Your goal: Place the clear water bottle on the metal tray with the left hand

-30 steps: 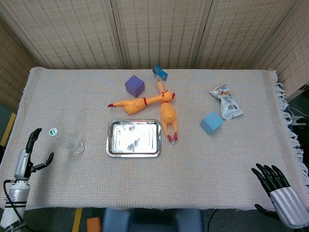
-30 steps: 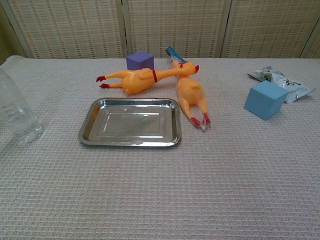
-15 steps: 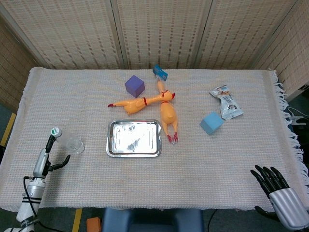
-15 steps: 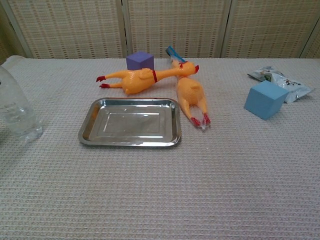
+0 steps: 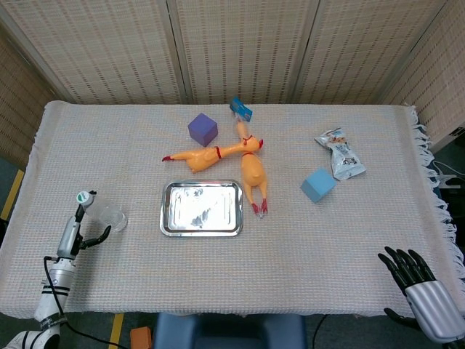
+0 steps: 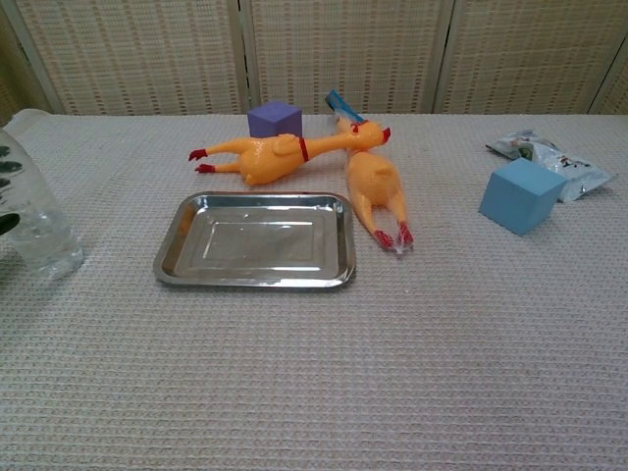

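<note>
Clear plastic water bottle with green-and-white cap [image 5: 102, 211] stands upright on the white woven table cloth [image 5: 290, 247] near the table's left edge, well left of the rectangular metal tray [image 5: 201, 208], which sits empty near table centre. Left hand [image 5: 76, 233] is at the bottle, dark fingertips [image 6: 8, 167] showing against its clear wall in the chest view; cannot tell whether the grasp has closed. Right hand [image 5: 418, 283] rests off the table's near right corner, fingers spread, holding nothing. Two yellow rubber chickens [image 5: 232, 163] lie just beyond the tray.
</note>
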Tool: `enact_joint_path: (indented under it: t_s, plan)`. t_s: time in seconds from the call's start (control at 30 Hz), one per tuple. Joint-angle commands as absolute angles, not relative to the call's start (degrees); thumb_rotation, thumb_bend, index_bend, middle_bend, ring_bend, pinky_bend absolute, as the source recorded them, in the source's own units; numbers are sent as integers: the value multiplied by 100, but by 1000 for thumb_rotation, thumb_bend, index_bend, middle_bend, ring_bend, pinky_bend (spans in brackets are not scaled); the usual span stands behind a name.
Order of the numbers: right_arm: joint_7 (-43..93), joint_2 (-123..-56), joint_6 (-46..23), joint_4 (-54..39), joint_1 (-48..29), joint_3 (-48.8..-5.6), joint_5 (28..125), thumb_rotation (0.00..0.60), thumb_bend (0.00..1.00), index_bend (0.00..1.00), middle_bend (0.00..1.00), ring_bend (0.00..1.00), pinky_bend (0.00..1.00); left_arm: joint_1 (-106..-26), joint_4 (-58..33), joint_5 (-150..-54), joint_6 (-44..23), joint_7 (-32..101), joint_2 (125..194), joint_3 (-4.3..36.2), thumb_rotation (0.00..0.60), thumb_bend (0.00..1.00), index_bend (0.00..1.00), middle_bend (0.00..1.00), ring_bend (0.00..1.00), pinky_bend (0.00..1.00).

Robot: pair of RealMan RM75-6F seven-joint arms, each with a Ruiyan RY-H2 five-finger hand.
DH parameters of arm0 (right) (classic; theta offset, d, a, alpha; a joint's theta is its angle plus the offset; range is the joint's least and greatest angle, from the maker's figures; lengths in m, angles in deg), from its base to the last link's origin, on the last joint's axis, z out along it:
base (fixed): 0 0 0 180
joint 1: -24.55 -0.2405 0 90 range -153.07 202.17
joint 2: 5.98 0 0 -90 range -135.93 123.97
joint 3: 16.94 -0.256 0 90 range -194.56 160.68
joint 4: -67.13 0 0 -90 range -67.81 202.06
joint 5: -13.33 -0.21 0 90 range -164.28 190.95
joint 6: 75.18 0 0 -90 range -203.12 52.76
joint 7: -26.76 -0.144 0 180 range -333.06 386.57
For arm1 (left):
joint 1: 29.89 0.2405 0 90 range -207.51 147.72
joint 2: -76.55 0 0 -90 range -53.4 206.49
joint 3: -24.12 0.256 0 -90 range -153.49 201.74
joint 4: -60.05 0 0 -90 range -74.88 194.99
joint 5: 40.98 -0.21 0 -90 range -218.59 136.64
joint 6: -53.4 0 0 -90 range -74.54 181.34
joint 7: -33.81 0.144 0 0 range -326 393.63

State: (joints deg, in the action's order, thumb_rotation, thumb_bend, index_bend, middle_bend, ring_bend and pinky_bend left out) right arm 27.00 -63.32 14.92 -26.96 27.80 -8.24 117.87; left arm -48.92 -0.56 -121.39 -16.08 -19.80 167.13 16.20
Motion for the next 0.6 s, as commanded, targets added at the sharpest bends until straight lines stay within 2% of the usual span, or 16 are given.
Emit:
enact_joint_path:
  t_s: [0.03, 0.27, 0.43, 0.6]
  plan:
    - [2715, -6335, 1463, -2712, 2770, -840, 11748, 600, 25, 0, 0, 0, 0, -4965, -14, -12115, -1505, -1999, 16762, 1588, 600, 326, 0, 0, 0, 9]
    - [2744, -6333, 1402, -2734, 2750, -857, 11683, 600, 24, 0, 0, 0, 0, -5092, 136, -11999, -1341, -1902, 16897, 1475, 600, 325, 1, 0, 0, 10]
    - [2771, -6330, 1335, -2761, 2727, -870, 11626, 600, 25, 0, 0, 0, 0, -5142, 243, -11860, -1197, -1857, 16960, 1392, 600, 338, 42, 14, 0, 16]
    - [2790, -6330, 1307, -2778, 2719, -870, 11611, 600, 25, 0, 0, 0, 0, -5141, 294, -11835, -1185, -1875, 16975, 1366, 600, 381, 143, 178, 57, 119]
